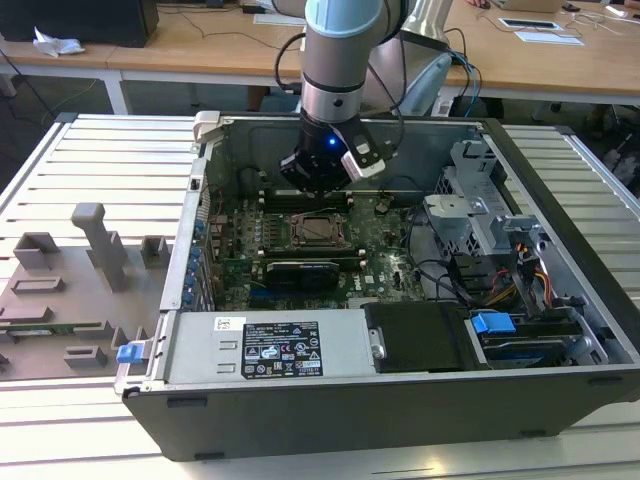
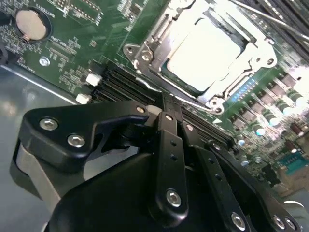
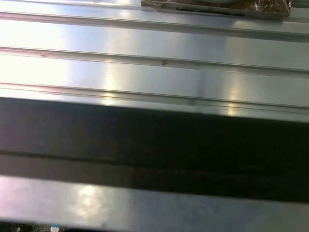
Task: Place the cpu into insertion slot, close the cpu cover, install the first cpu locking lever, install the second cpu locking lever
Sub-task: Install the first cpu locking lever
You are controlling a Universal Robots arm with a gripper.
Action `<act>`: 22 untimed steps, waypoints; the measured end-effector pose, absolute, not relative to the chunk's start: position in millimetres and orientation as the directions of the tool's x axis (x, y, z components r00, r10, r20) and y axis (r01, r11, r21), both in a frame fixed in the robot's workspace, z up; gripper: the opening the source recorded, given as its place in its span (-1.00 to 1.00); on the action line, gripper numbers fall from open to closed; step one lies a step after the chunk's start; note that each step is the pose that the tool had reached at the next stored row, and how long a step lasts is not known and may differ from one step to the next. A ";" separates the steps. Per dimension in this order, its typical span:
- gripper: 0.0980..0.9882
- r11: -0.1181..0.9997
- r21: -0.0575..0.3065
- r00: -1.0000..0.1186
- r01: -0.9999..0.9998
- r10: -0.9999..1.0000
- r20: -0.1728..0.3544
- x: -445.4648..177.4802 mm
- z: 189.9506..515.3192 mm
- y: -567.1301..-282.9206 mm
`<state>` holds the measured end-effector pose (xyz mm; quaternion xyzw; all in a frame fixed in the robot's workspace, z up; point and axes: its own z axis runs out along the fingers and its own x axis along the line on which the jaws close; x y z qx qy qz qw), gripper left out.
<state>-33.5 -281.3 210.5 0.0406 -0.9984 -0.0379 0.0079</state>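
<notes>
While the cpu (image 2: pixel 207 50) sits in the insertion slot (image 2: pixel 166 72) under the cpu cover (image 2: pixel 145 53) | gripper (image 2: pixel 161 113) hovers beside it, jaws pinched together on nothing | you risk scraping the memory slots (image 2: pixel 120 82).

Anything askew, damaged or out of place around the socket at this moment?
Nothing stands out. The cpu lies flat and square in the insertion slot, with the cpu cover down around it. The gripper is beside the socket, near a thin lever along its edge.
</notes>
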 end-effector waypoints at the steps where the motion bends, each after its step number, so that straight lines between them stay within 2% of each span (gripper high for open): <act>1: -0.98 0.994 0.076 -0.997 -0.081 -0.082 0.013 -31.4 209.5 -281.3; 22: -0.98 0.994 0.075 -0.996 -0.082 -0.083 0.013 -22.6 201.7 -281.7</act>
